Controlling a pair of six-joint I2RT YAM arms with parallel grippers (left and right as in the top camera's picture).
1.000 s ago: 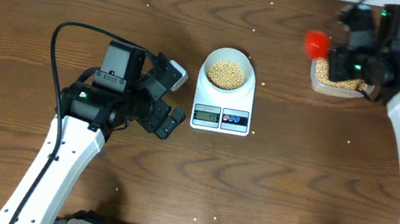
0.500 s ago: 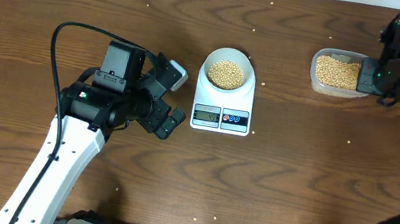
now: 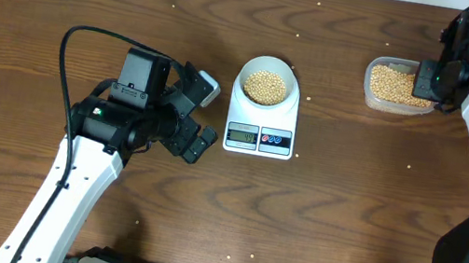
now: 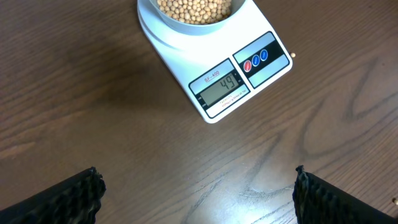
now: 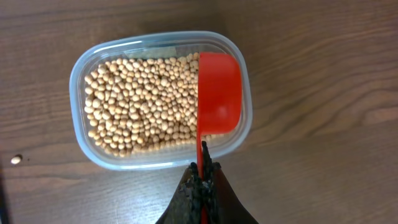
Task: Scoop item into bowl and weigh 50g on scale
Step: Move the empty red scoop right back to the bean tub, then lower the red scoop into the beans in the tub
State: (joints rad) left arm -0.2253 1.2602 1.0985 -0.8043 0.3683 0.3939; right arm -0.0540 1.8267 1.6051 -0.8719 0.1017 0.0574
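The pale bowl (image 3: 269, 65) stands on the white scale (image 3: 262, 119), heaped with tan beans (image 3: 266, 86). In the left wrist view the scale (image 4: 186, 56) shows 49 on its display (image 4: 219, 89). My left gripper (image 3: 209, 116) (image 4: 198, 186) is open just left of the scale, with only bare table between its fingers. My right gripper (image 5: 202, 177) (image 3: 428, 82) is shut on the handle of a red scoop (image 5: 219, 93). The empty scoop hangs over the right end of a clear tub (image 5: 78, 93) (image 3: 370, 82) of beans (image 5: 143, 99).
Stray beans lie on the table, one right of the scale (image 3: 307, 97) (image 4: 293, 56) and one left of the tub (image 5: 15, 159). The left arm's black cable (image 3: 64, 48) loops over the table at the left. The table's back edge runs just behind the tub.
My right arm swung the red scoop from above the tub's left end to its right end, and the arm now hides it from overhead. Left arm, bowl and scale have not moved.
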